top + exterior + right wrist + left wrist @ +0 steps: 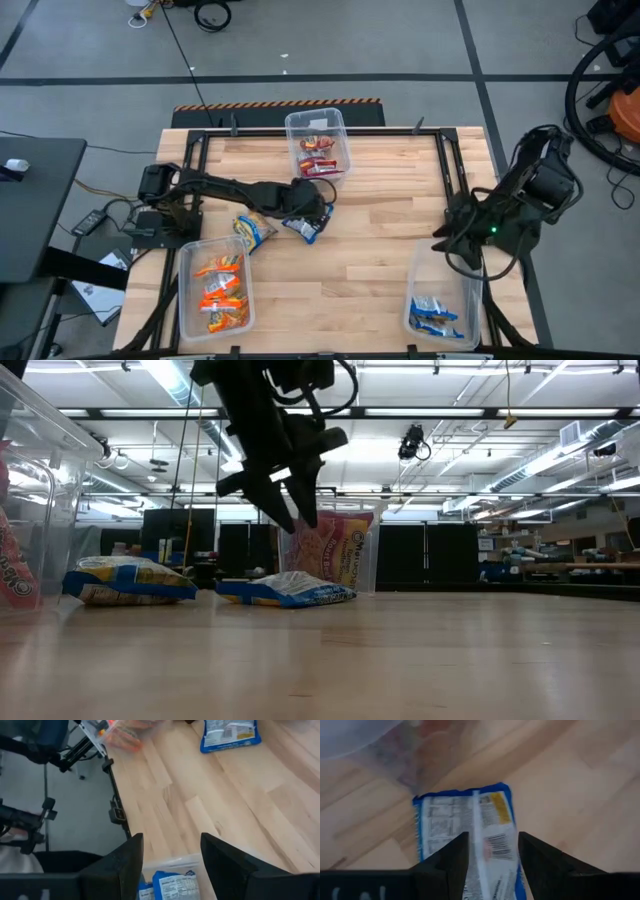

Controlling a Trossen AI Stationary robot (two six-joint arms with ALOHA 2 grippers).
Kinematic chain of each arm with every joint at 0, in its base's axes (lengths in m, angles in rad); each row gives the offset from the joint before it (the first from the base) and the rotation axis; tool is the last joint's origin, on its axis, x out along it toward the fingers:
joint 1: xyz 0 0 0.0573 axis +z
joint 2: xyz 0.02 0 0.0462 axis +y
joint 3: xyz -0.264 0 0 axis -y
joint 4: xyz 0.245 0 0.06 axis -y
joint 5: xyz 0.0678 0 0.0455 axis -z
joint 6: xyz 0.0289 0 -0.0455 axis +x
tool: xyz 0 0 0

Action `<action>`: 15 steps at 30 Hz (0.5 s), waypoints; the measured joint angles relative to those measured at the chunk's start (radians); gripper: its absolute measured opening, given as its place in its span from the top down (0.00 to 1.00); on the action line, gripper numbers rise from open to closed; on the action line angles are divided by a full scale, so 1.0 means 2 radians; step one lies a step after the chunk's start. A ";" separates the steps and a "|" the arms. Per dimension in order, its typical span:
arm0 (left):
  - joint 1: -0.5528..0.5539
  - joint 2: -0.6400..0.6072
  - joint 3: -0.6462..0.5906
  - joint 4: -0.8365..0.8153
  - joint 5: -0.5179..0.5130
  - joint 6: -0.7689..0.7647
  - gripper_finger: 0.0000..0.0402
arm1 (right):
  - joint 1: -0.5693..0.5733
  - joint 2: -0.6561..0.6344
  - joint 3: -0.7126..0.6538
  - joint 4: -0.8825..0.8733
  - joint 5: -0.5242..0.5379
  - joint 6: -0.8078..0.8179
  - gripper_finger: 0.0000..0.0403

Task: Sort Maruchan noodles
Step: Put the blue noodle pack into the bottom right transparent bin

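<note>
Two blue-and-yellow noodle packets lie flat on the table, one (305, 228) under my left gripper and one (255, 230) to its left; the low view shows them too (285, 590) (130, 580). My left gripper (492, 851) is open and hovers above the nearer packet (470, 820), which lies with its printed back up; its fingers (295, 510) hang clear of it. Red packets sit in the far bin (318, 145), orange ones in the near-left bin (215, 290), blue ones in the near-right bin (440, 305). My right gripper (172, 855) is open, waiting over the near-right bin's far edge.
The red bin (335, 550) stands just behind the left gripper, and the orange bin's wall (40, 480) is close on the near left. A black frame (440, 150) rims the table. Bare wood (380, 230) stretches between the two arms.
</note>
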 joint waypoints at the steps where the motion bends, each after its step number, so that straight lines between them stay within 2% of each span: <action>1: 0.000 0.000 0.000 -0.002 -0.004 -0.007 0.55 | -0.002 0.000 0.000 -0.001 0.000 0.000 0.49; 8: -0.004 0.026 -0.001 0.007 -0.015 -0.031 0.46 | -0.021 0.003 0.000 -0.011 0.000 -0.003 0.49; 15: -0.022 0.060 -0.001 0.022 -0.079 -0.047 0.49 | -0.041 0.004 0.000 -0.012 -0.001 -0.002 0.49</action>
